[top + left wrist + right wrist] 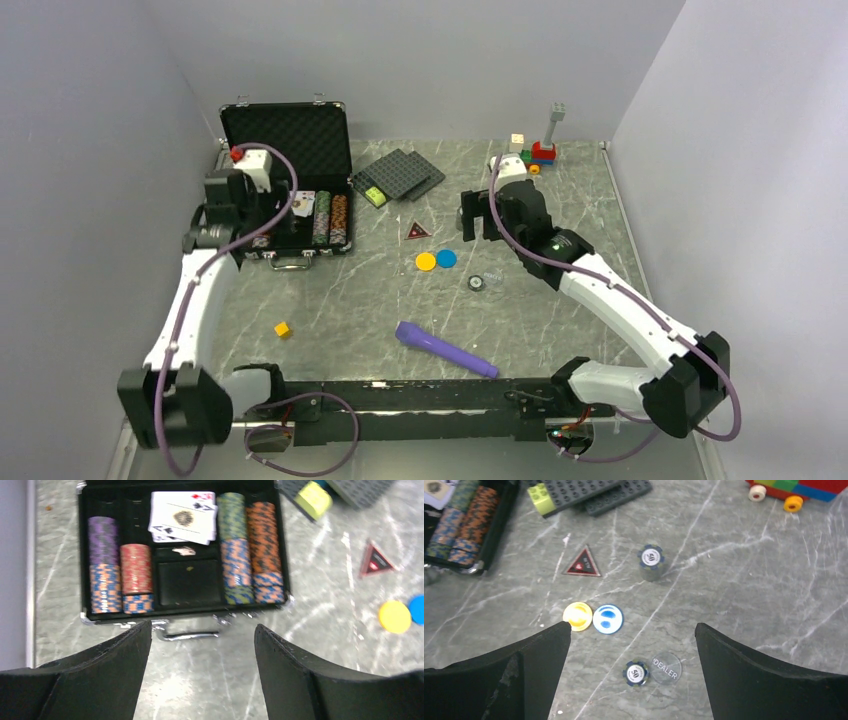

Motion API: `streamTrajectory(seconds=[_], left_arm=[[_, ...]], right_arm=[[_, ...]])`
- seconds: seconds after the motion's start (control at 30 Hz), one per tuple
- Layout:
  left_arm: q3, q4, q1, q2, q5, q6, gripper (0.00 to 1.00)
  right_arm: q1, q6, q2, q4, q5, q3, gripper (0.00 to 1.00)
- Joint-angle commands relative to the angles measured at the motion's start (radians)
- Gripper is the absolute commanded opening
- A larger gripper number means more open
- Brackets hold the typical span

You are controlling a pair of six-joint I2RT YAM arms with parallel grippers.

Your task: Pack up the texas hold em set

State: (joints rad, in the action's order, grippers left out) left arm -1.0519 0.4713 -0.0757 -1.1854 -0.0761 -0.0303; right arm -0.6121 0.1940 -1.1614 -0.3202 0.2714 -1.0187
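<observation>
1 yel disc (577, 616), 1 blue disc (608, 619) (touching)

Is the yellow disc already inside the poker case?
No, the yellow disc lies on the table beside the blue disc, well outside the open case.

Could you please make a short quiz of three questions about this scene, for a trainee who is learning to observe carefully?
1. True or false: the black ribbed briefcase-style case stands open.
2. The left gripper is: A open and empty; B shut.
3. Fill in: the clear round token beside the blue-edged chip reads ____.
Key: 1 true; 2 A; 3 DEALER.
</observation>
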Motion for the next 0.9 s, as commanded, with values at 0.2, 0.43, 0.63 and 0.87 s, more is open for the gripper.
streamTrajectory(seconds=[0.2, 0.43, 0.63, 0.87], left_arm=[[0.219, -0.053, 0.159, 0.334, -0.048, -0.014, 0.80], [0.199, -0.048, 0.160, 0.329, -0.123, -0.027, 0.80], [0.199, -0.050, 0.160, 0.355, -0.126, -0.033, 0.80], [0.196, -0.050, 0.160, 0.356, -0.132, -0.036, 0.80]], right_arm=[[0.075, 0.081, -0.207, 0.053, 0.003, -0.023, 0.99], [0.095, 0.116, -0.402, 0.202, -0.032, -0.034, 0.94], [0.123, 0.129, -0.546, 0.270, -0.062, -0.087, 0.91], [0.143, 0.097, -0.658, 0.310, -0.025, -0.159, 0.79]])
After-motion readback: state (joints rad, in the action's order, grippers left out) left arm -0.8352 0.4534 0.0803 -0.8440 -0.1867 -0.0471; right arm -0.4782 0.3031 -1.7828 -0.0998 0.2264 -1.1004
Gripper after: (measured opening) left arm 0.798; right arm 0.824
